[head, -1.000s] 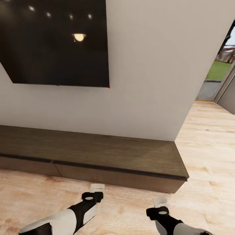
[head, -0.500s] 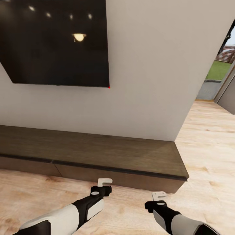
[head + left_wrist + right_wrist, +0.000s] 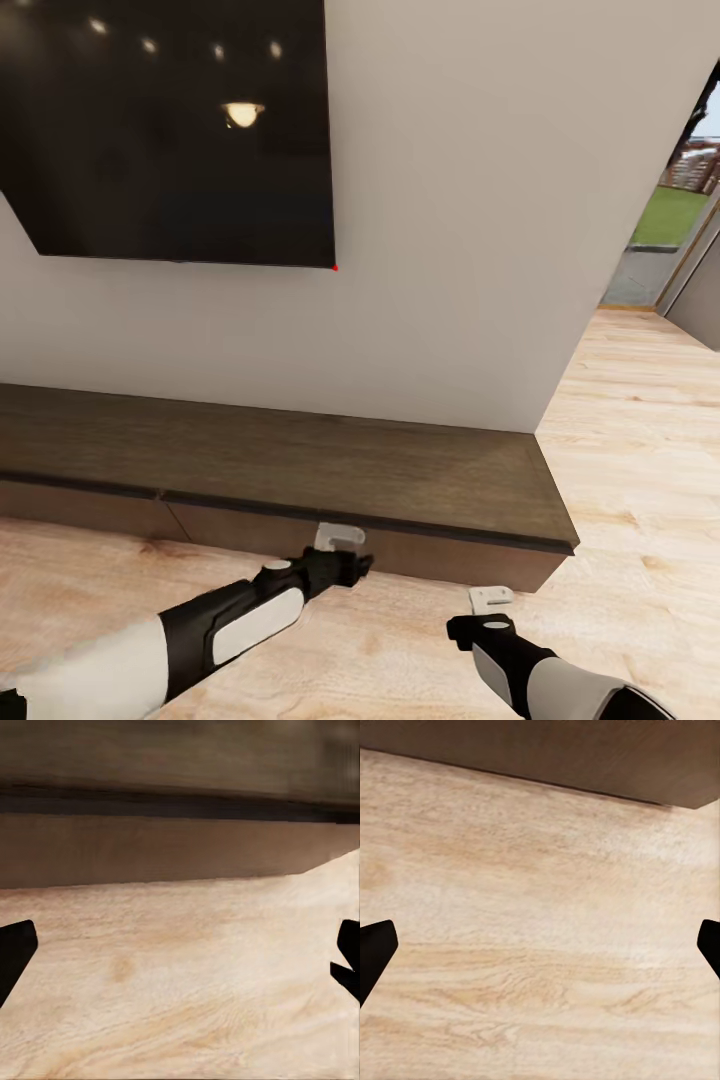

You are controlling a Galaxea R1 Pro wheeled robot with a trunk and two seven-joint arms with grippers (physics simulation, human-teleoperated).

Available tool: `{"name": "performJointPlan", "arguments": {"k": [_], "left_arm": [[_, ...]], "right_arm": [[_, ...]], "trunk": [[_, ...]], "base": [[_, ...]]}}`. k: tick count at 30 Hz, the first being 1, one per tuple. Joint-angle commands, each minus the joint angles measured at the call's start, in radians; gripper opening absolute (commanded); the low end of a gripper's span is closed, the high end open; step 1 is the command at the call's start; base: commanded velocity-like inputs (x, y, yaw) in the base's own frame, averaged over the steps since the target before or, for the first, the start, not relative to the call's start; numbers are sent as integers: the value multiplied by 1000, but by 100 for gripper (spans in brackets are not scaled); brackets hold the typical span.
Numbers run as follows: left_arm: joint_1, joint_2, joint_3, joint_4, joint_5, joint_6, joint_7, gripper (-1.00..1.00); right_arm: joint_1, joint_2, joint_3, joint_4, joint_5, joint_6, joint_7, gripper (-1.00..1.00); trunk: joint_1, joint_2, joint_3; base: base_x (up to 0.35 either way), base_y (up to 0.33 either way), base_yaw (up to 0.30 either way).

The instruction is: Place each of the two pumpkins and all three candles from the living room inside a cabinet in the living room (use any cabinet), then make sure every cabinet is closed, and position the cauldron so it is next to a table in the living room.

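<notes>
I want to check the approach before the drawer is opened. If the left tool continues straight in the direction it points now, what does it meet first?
Most likely the dark front of the cabinet. The left tool is open and points at that front, already close to it. The left wrist view shows wooden floor below the line, so a slightly lower path could meet the floor; depth is unclear.

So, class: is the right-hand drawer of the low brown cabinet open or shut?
Shut. The cabinet's right drawer front sits flush under the top, with no pale inside showing. The left gripper is at it, empty.

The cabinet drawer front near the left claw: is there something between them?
Nothing visible. The left claw, open and empty, sits just in front of the cabinet drawer front, with bare wooden floor below.
</notes>
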Motion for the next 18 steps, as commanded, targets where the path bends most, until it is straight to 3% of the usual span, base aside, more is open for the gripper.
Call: {"name": "performJointPlan", "arguments": {"k": [1,2,3,6,7,10,11,12,13,15,18], "left_arm": [[0,39,23,-98,5,22,-1,100],[0,56,34,-141,9,30,-1,100],[0,96,64,-252,28,48,-3,100],[0,126,100,-369,76,97,-14,100],[0,106,215,-425,127,212,-161,100],[0,98,322,-429,132,270,-227,100],[0,81,472,-428,128,358,-248,100],[0,72,522,-429,127,385,-250,100],[-1,60,596,-430,125,430,-252,100],[-2,47,701,-433,123,485,-334,100],[-3,43,751,-429,121,505,-419,100]], "right_arm": [[0,1,1,0,1,0,0,100],[0,1,1,0,1,-1,0,100],[0,2,3,0,3,-1,0,100],[0,4,6,1,7,-7,0,100],[1,6,9,6,9,-25,-2,100],[1,8,11,4,12,-27,-2,100],[1,10,14,3,43,-27,-2,100],[1,14,15,2,67,-27,-2,100],[1,24,17,3,113,-26,-4,100],[2,51,19,2,218,-24,-112,100],[3,68,27,2,273,-18,-182,100]], "trunk": [[0,0,0],[0,0,0],[0,0,0],[0,0,0],[0,0,0],[0,0,0],[0,0,0],[0,0,0],[0,0,0],[0,0,0],[0,0,0]], "base": [[0,0,0],[0,0,0],[0,0,0],[0,0,0],[0,0,0],[0,0,0],[0,0,0],[0,0,0],[0,0,0],[0,0,0],[0,0,0]]}}
